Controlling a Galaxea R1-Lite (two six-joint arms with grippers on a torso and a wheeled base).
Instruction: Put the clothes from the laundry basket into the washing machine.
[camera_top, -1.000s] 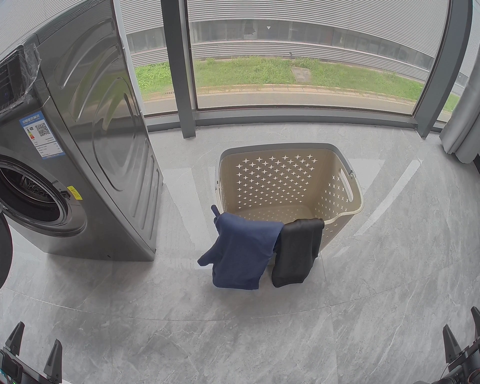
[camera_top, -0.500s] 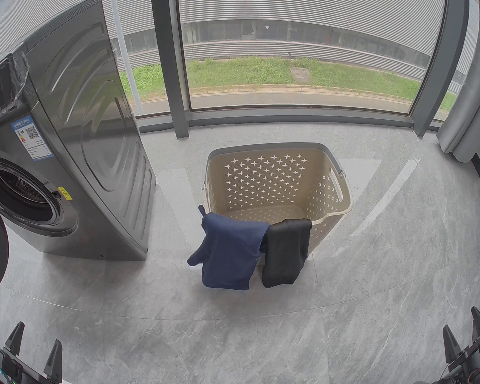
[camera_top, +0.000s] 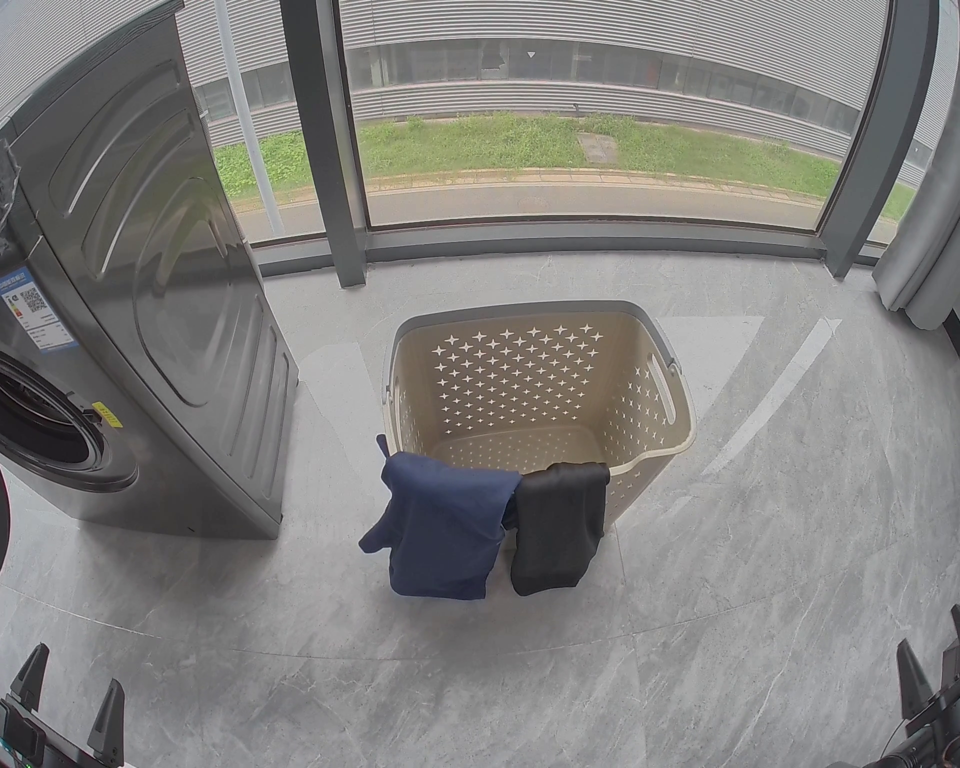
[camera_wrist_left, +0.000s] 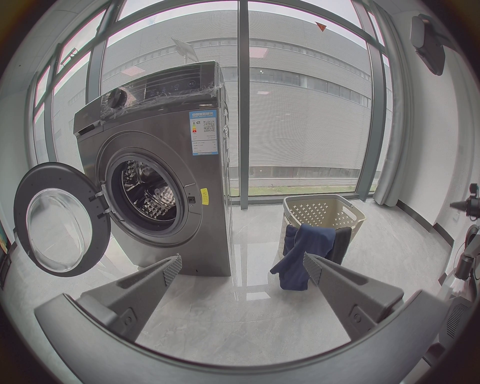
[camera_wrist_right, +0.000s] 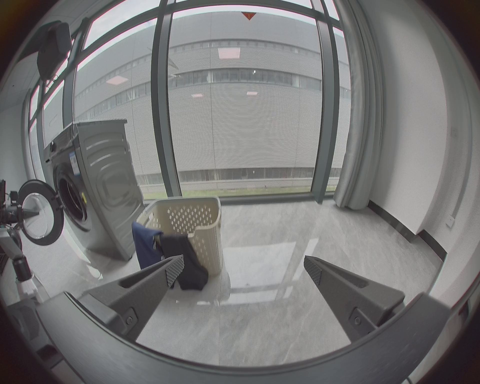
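Blue cloth (camera_top: 440, 535), black cloth (camera_top: 555, 530) over basket (camera_top: 520, 309) rim

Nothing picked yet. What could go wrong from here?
The blue garment and black garment hang side by side over the near rim of the laundry basket; grabbing one may drag the other onto the floor.
Pulling cloth off the rim may tip or slide the basket.
The open door of the washing machine juts out; the left gripper could clip it.
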